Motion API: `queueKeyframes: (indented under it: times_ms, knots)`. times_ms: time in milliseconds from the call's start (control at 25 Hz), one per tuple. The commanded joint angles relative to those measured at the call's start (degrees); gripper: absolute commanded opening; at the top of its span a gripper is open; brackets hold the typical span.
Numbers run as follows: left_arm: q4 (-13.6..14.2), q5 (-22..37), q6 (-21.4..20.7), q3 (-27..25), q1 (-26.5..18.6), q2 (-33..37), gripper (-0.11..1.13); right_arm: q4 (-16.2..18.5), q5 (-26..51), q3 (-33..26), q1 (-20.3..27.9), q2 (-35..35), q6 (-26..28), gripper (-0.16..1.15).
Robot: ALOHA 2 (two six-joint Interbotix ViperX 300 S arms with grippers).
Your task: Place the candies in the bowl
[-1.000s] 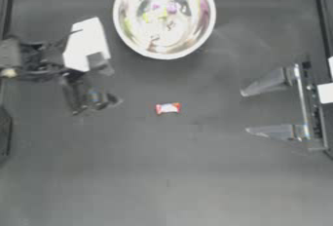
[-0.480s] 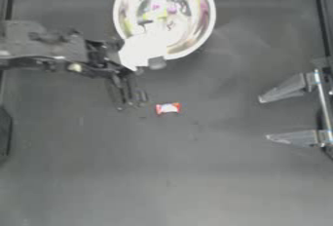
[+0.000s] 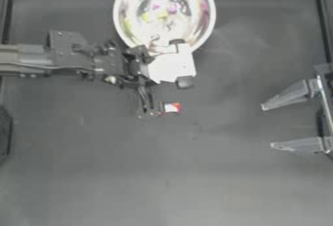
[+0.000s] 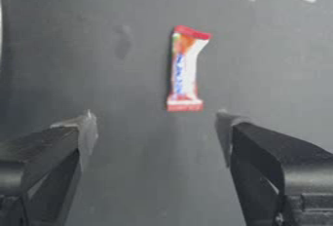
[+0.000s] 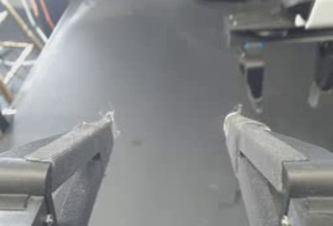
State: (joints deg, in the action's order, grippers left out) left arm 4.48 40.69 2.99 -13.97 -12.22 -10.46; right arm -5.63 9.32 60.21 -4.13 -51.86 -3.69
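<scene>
Candy (image 4: 185,74) lies clear before left end effector (image 4: 156,127).

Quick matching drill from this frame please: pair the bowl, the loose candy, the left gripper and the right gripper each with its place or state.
1 bowl
2 red-and-white candy
3 left gripper
4 right gripper

a open, parked at the table's right edge
b lying on the table, outside the bowl
c top centre, candies inside
d open, just beside the loose candy

Pairs: 1-c, 2-b, 3-d, 4-a
</scene>
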Motion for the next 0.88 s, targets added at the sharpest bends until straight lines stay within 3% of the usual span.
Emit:
queueKeyframes:
  times_ms: [40, 880]
  knots:
    - [0.18, -0.44, -0.62, 2.02, 0.18, 0.09, 1.02, 0.18, -0.88, -0.7, -0.09, 0.18, -0.09, 0.97]
    - [-0.35, -1.58, -4.57, 6.59, -0.18, -8.53, 1.01, 0.53, -2.29, 0.18, -0.09, -2.2, 0.0, 0.97]
